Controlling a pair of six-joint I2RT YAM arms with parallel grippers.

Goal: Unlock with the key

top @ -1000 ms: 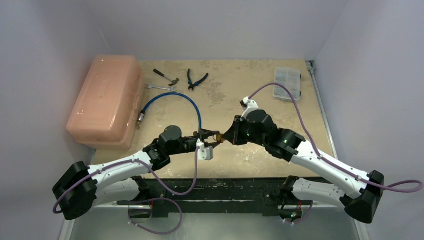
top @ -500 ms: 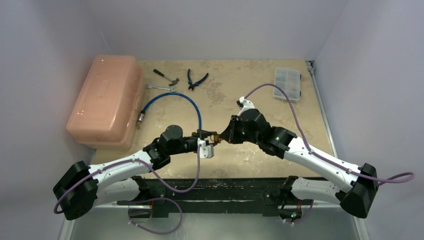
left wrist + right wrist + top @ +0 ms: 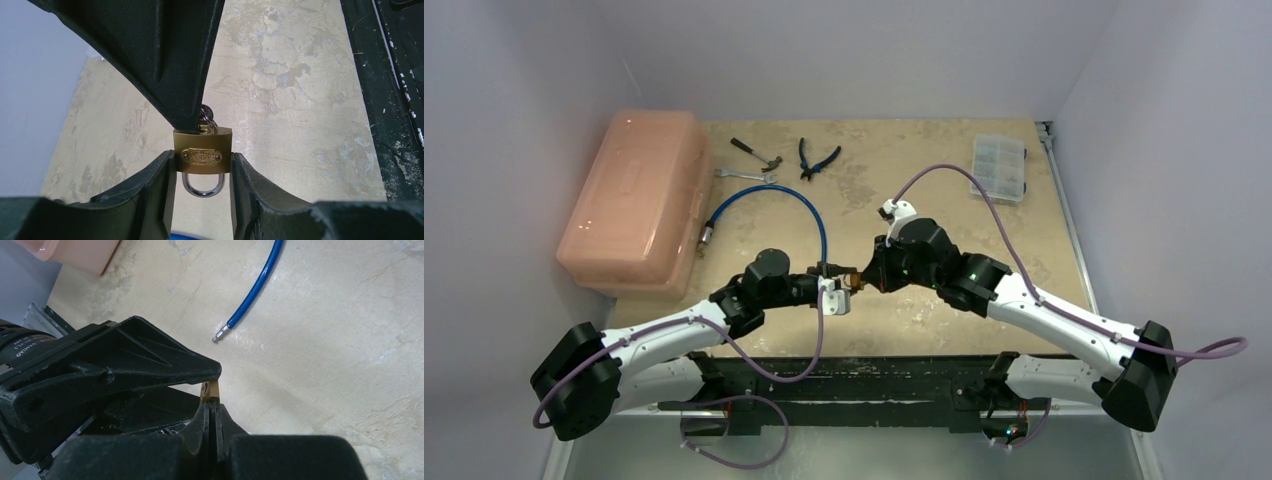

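Note:
My left gripper is shut on the small brass padlock, its fingers pressing on both sides of the body, with the silver shackle pointing back at the wrist. The silvery key sits at the padlock's far end, and my right gripper's fingertips press against it there. In the right wrist view my right gripper is shut tight, with the padlock just beyond its tips; the key itself is hidden between the pads. In the top view both grippers meet at the padlock above the table.
A pink toolbox stands at the far left. A blue hose, a wrench, a hammer and pliers lie at the back. A clear parts box is at the back right. The black frame rail runs along the near edge.
My right arm has moved left and closed in on the padlock, its wrist turning a little. My left gripper has kept its hold on the padlock and shifted only slightly.

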